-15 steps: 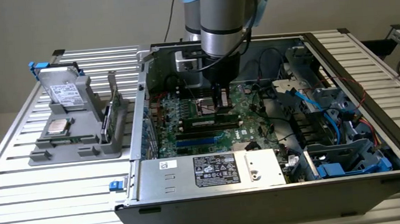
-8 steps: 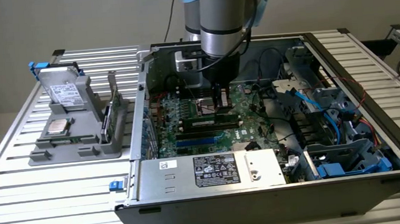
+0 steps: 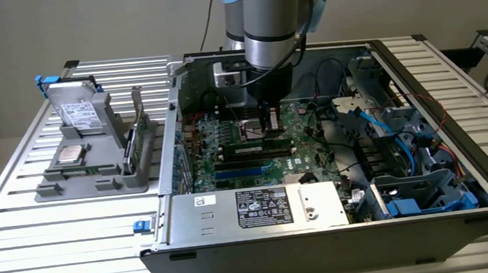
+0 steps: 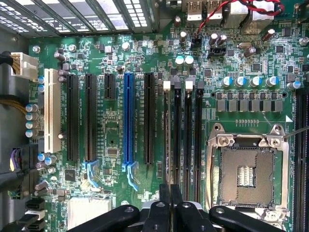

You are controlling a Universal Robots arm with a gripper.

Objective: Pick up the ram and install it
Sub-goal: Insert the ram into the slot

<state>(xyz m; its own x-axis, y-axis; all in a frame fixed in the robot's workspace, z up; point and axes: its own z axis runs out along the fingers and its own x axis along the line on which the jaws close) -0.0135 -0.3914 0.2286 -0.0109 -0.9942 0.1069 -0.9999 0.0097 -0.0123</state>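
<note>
Fingers: clenched, pads together, nothing between them. The gripper holds no stick.

- In the exterior view the gripper hangs low inside the computer case. Its tip is just over one end of the ram.
- The ram stands on edge in a memory slot on the motherboard. From the wrist you see it as a thin line in the slot nearest the expansion slots, directly under the closed fingertips.
- Progress, as a judgement: the pick-up and the carry look done, and the stick is in its slot. You cannot tell whether it is pressed fully home or whether the end latches have caught. Fingers or just clear of the top edge: cannot tell.

Counts:
- ram in the board: one
- memory slots: four between the expansion slots and the socket, three of them bare, plus more bare ones on the socket's other side
- long expansion slots: one white, one blue, three black, plus one short black
- processor socket: one, empty
- grey holder at the exterior view's left: one, carrying one drive
</note>
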